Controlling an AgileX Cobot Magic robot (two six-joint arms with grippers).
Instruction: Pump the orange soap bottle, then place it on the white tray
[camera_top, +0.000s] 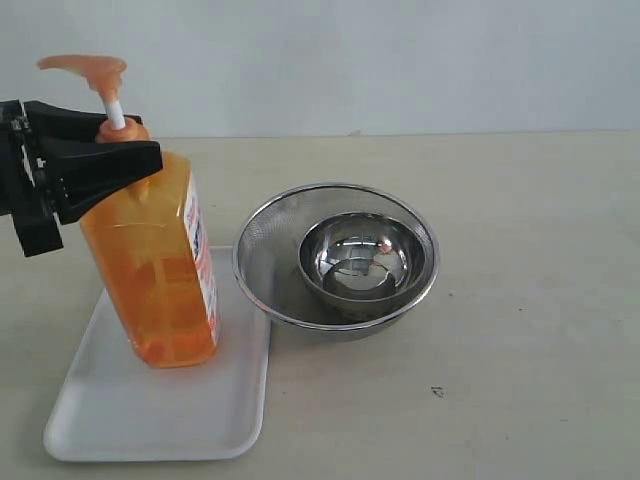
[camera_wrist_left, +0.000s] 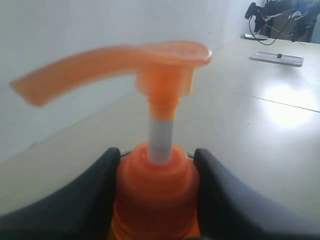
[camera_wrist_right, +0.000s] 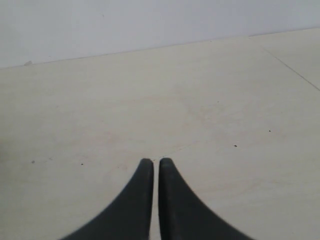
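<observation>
Between the black fingers of the left gripper (camera_wrist_left: 157, 186) sits the collar of the tall translucent orange soap bottle (camera_top: 150, 270), clamped from both sides just under its white stem. The orange pump head stands above the fingers, raised on that stem. Below the fingers the body hangs tilted, its top leaning towards the arm. Its base is over the flat white rectangular tray (camera_top: 150, 415) and seems to meet it on one edge, though I cannot tell whether it is fully seated.

The main risk is letting go while the bottle leans. It is tall and narrow, so it would likely topple, either onto the tray or off its low rim. A grip this high on a smooth round collar could also let the body swing or twist.

Beyond the bottle from the fingers, just beside the tray, a round steel mesh strainer (camera_top: 262, 290) holds a smaller polished steel bowl (camera_top: 355, 262). A falling bottle could strike them.

The right gripper (camera_wrist_right: 151, 167) is well apart, its fingers pressed together on nothing above the bare beige table (camera_wrist_right: 200, 100).
</observation>
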